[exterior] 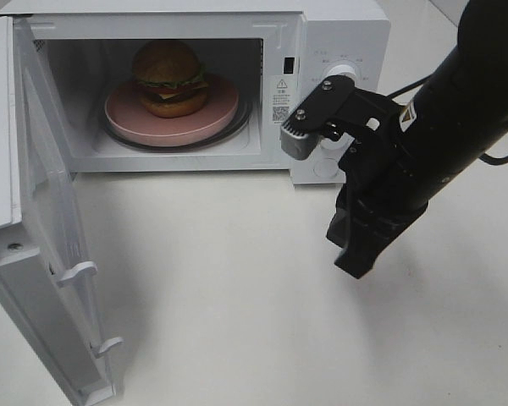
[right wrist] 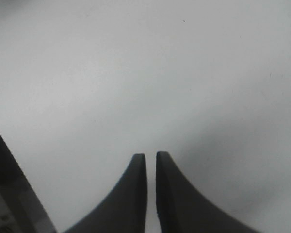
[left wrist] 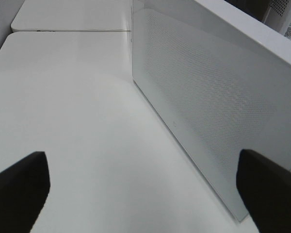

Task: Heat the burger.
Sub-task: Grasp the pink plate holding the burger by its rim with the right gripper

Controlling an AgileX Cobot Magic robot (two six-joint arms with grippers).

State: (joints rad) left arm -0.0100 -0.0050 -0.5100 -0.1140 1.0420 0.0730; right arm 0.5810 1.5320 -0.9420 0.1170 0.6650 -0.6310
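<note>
The round burger with the glossy golden-brown bun sits on the round pink plate inside the white microwave oven. Loading looks done, so closing is the step in hand. Your left end effector is spread wide and empty near the open white door. Your right end effector hangs over the white desk, its jaws almost together on nothing. Next, I think, you must push the door shut, keeping the right arm out of its swing.
</note>
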